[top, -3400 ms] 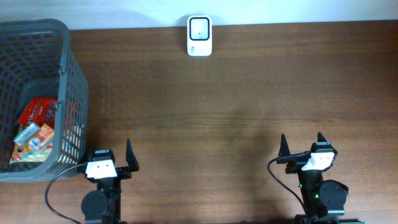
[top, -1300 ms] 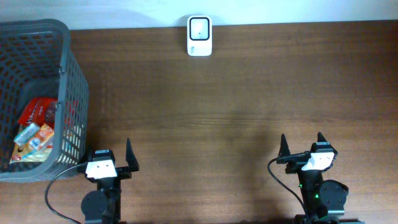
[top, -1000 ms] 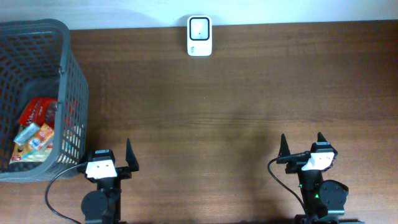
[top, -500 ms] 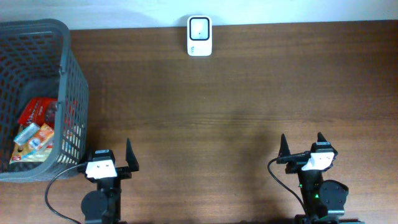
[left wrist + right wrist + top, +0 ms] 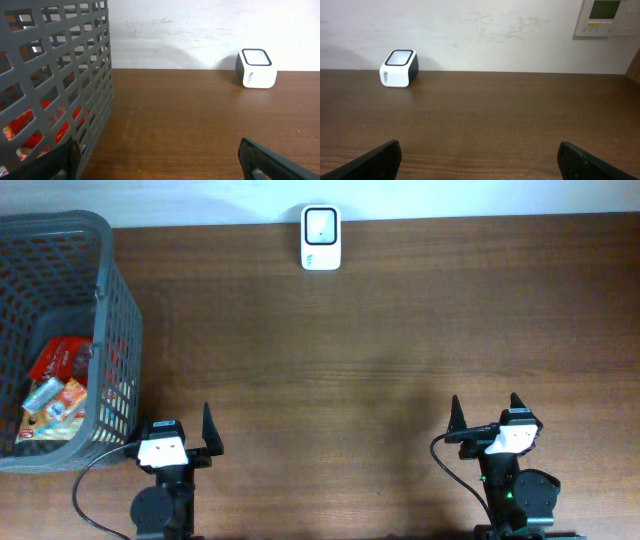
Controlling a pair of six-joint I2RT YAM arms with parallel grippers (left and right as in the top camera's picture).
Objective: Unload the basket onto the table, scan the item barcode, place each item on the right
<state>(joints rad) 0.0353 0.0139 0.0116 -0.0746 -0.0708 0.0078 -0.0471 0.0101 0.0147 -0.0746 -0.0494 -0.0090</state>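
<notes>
- Packaged items (image 5: 55, 385): red and orange packets, lying in the bottom of the grey mesh basket (image 5: 112, 310), at the left edge of the overhead frame.
- Scanner (image 5: 321, 238): white, set at the far edge of the worktop (image 5: 380, 350), top centre, well apart from the basket.
- Left gripper (image 5: 157, 162): jaws spread wide, empty; the basket wall stands between it and the packets.
- Right gripper (image 5: 485, 404): jaws spread wide, empty, at lower right.
- Wall panel (image 5: 606, 17): seen at upper right of the right wrist view.
</notes>
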